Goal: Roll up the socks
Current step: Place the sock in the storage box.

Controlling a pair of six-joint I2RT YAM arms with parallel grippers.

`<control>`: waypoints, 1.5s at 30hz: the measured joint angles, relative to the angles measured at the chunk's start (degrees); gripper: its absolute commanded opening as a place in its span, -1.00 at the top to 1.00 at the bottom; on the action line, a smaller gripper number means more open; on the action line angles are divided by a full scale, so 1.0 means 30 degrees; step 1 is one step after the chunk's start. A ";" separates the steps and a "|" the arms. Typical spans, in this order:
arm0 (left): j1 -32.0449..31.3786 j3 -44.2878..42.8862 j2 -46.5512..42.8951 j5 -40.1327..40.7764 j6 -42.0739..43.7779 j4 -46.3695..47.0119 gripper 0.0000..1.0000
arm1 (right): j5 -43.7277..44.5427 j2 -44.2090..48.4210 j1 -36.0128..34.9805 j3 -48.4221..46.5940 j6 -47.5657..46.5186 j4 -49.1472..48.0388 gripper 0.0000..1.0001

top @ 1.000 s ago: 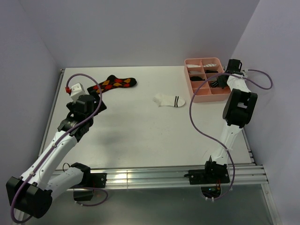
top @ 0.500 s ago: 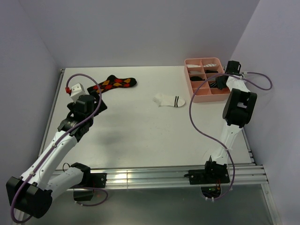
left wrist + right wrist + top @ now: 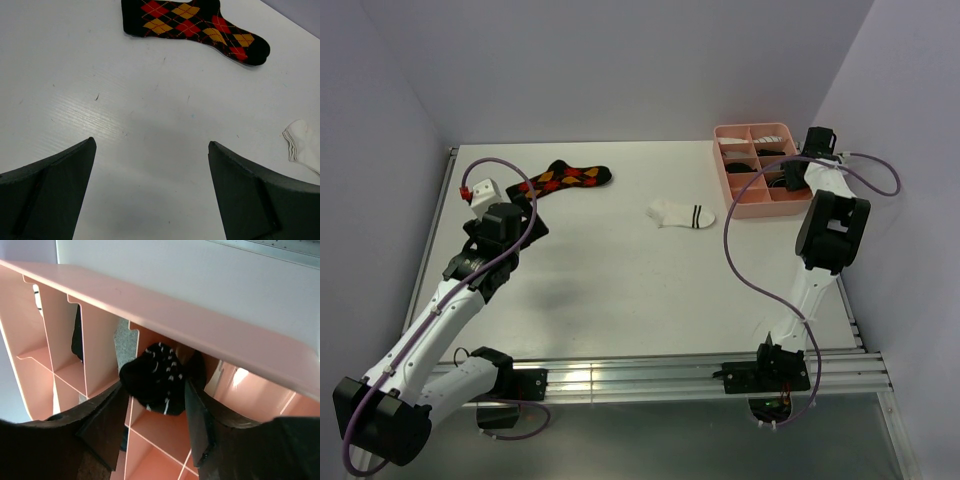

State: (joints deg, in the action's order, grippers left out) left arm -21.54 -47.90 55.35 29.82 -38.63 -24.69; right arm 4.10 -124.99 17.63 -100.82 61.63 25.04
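The black sock with argyle diamonds (image 3: 560,178) lies flat at the back left; it also shows in the left wrist view (image 3: 192,22). The short white sock with black cuff stripes (image 3: 682,213) lies mid-table, and its edge shows in the left wrist view (image 3: 302,145). My left gripper (image 3: 525,220) (image 3: 151,142) is open and empty above bare table, near the argyle sock. My right gripper (image 3: 788,178) (image 3: 154,385) is inside the pink tray, opening around the bunched black sock with thin white stripes (image 3: 157,380).
The pink compartment tray (image 3: 750,210) (image 3: 200,325) stands at the back right with rolled socks in several cells. Walls close the table at the left, back and right. The right arm's cable loops over the table's right side.
The right gripper has shifted very slightly at the tray. The left arm and the two socks on the table have not moved.
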 measured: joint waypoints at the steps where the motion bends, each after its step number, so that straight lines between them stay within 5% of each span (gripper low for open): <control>1: 0.0000 0.0000 -0.0007 0.0000 0.0000 0.0000 -0.99 | 0.0007 0.0058 0.0000 0.0000 0.0029 0.0095 -0.21; 15: 0.0000 0.0000 -0.0634 -0.0015 0.0007 0.0073 -0.99 | 0.1457 0.1406 0.0029 -0.0328 -0.0772 0.2667 -0.29; 24: 0.0000 0.0000 -0.0546 -0.0306 0.0015 0.0284 -0.99 | 0.1086 0.4444 -0.0328 0.0925 -0.4269 0.1668 -0.22; 31: 0.0000 0.0000 -0.0160 -0.0896 0.0015 0.0503 -0.99 | -0.0138 0.7373 -0.4962 0.2878 -0.8903 -0.1778 -0.04; 38: 0.0000 0.0000 -0.0175 -0.1719 -0.0080 0.0036 -0.99 | -0.1734 0.4612 -1.0142 0.2572 -1.1387 -0.2135 -0.03; 45: 0.0000 0.0627 -0.1443 -0.2565 -0.0488 -0.0532 -0.99 | -0.2331 0.1129 -1.1642 0.2084 -1.1861 -0.1209 -0.02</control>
State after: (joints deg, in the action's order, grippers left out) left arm -21.54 -46.02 51.03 22.13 -40.10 -26.28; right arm -2.90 -121.60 -17.30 -94.56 26.04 21.41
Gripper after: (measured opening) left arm 0.995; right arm 0.513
